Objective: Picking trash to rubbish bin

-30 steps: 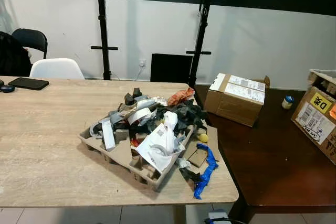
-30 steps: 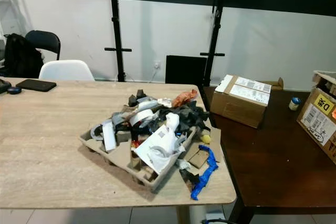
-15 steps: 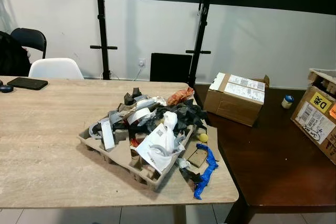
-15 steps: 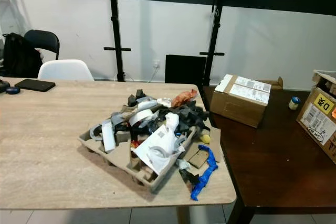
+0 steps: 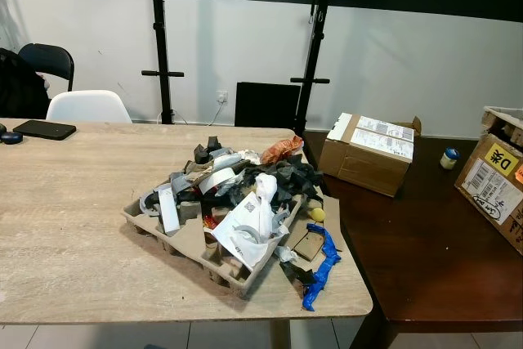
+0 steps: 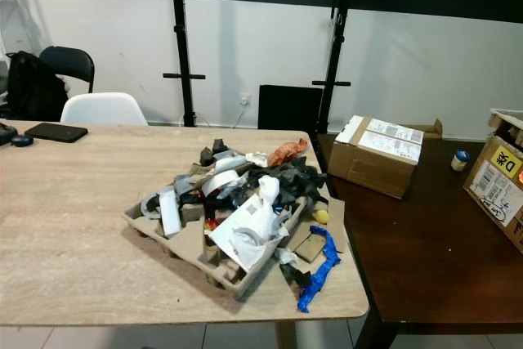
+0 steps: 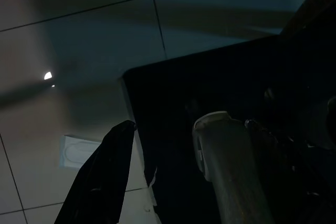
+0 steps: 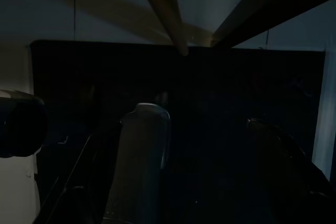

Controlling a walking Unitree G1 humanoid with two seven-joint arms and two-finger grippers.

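Nothing on the counter (image 5: 73, 226) has shifted since the earlier frames; only the head camera has drifted slightly, so the whole scene sits a touch differently. Both arms hang idle below the counter, in the shade. The left gripper (image 7: 163, 169) shows its two fingers spread apart over a tiled floor (image 7: 79, 35), holding nothing; one finger (image 7: 102, 177) is dark, the other catches a little light. The right gripper (image 8: 210, 166) is likewise released, its fingers apart against a dark mass, with nothing between them. The trash pile (image 5: 237, 194) lies well above and ahead of both grippers, on the pale counter near its far right corner: scraps of paper, tape and dark bits heaped on a cardboard pulp tray (image 5: 184, 243). A blue strip (image 5: 320, 271) trails off the heap toward the counter's edge. Beside this counter stands a dark brown counter (image 5: 425, 251) carrying a cardboard box (image 5: 368, 153). A white chair (image 5: 88, 107) and a black chair (image 5: 51, 60) stand at the far side.
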